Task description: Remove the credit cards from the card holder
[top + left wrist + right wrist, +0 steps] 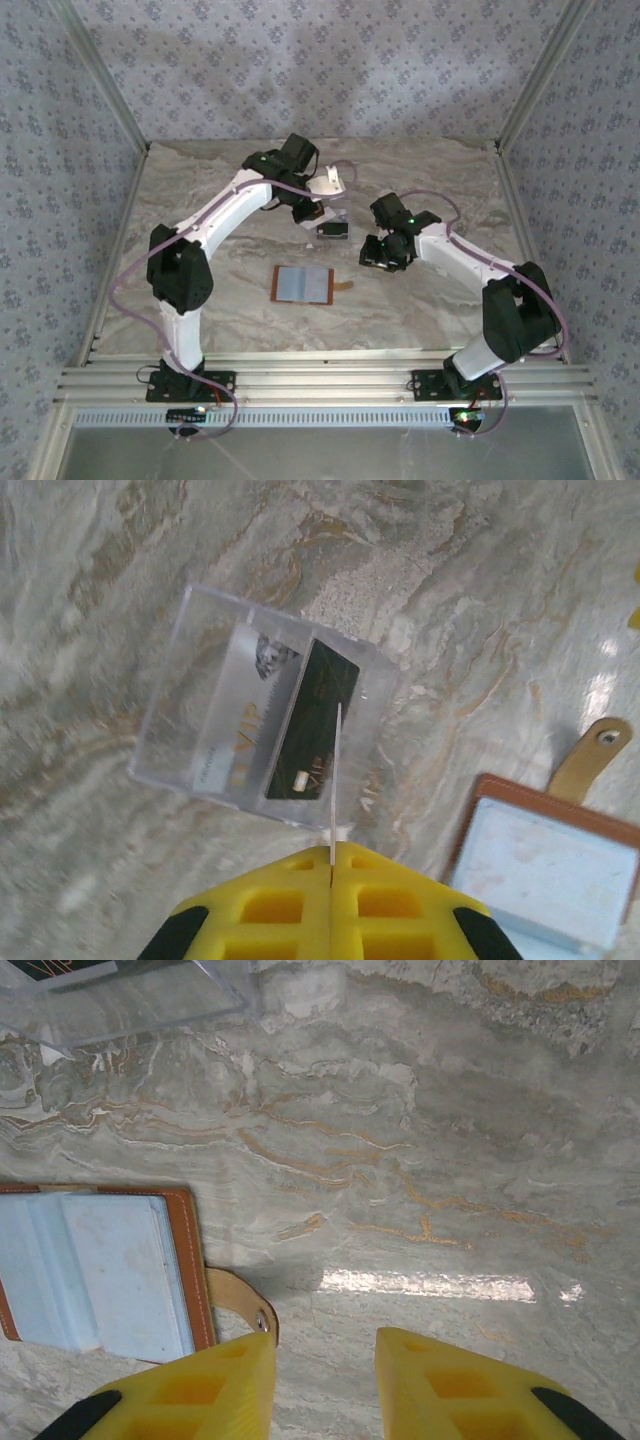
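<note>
Left wrist: pale card (235, 730) reads "VIP"; left jaws clamp a thin card (335, 780), seemingly; right jaws apart.

card holder (303, 285): one, with one strap tab (592, 758). clear tray (168, 730): one. cards, counted in the left wrist view: three.
- one grey credit card (235, 730)
- one black credit card (310, 720)
- one edge-on credit card (336, 770), seen as a thin white line between the left fingers (275, 905)

arms: two. yellow fingers: four, two left and two right fingers (215, 1380). tabletop (400, 310): one.
</note>
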You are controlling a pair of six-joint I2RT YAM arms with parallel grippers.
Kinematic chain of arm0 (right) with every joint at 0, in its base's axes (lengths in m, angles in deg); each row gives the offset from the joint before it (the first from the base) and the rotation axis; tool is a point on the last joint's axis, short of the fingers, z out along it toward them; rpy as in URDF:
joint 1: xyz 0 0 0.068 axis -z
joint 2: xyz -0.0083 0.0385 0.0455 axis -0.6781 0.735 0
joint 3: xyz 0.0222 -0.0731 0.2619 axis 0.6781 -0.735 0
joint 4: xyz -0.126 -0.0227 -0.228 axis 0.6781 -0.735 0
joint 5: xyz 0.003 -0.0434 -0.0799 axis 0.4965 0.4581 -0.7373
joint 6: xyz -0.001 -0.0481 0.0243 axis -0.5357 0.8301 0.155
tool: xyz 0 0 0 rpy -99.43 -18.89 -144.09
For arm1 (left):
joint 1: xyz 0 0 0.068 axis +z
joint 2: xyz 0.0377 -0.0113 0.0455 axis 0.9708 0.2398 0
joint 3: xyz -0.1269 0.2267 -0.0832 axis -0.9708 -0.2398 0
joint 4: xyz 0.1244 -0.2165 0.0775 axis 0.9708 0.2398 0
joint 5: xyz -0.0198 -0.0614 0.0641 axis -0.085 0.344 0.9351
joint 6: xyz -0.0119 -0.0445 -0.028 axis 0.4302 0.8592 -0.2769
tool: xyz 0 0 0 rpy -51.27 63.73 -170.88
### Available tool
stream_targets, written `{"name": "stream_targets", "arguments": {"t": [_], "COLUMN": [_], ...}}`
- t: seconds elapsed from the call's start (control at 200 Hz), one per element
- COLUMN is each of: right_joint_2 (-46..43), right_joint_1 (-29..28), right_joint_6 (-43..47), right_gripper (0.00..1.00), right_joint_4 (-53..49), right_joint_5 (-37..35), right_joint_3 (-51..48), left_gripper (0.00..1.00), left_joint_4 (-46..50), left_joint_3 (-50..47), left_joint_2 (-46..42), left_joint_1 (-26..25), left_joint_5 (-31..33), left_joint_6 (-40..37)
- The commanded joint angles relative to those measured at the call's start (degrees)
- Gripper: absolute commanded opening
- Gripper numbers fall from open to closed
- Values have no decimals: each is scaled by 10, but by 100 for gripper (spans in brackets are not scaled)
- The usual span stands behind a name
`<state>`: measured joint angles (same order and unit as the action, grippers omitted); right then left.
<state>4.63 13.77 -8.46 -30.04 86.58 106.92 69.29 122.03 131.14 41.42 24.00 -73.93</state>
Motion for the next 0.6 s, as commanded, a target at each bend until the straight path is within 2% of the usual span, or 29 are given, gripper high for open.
{"name": "stream_targets", "arguments": {"t": [0.0,0.285,0.595], "right_joint_2": [-16,-41,-59], "right_joint_1": [6,21,30], "right_joint_6": [10,11,11], "right_gripper": [33,33,33], "right_joint_4": [-21,-32,-31], "right_joint_5": [1,-3,3], "right_joint_3": [-2,-8,-28], "left_gripper": [0,0,0], "left_joint_4": [43,101,132], "left_joint_3": [74,241,361], "left_joint_2": [36,155,232], "left_joint_1": [-3,-5,-5], "left_joint_5": [-9,46,52], "left_joint_6": [-109,-168,-195]}}
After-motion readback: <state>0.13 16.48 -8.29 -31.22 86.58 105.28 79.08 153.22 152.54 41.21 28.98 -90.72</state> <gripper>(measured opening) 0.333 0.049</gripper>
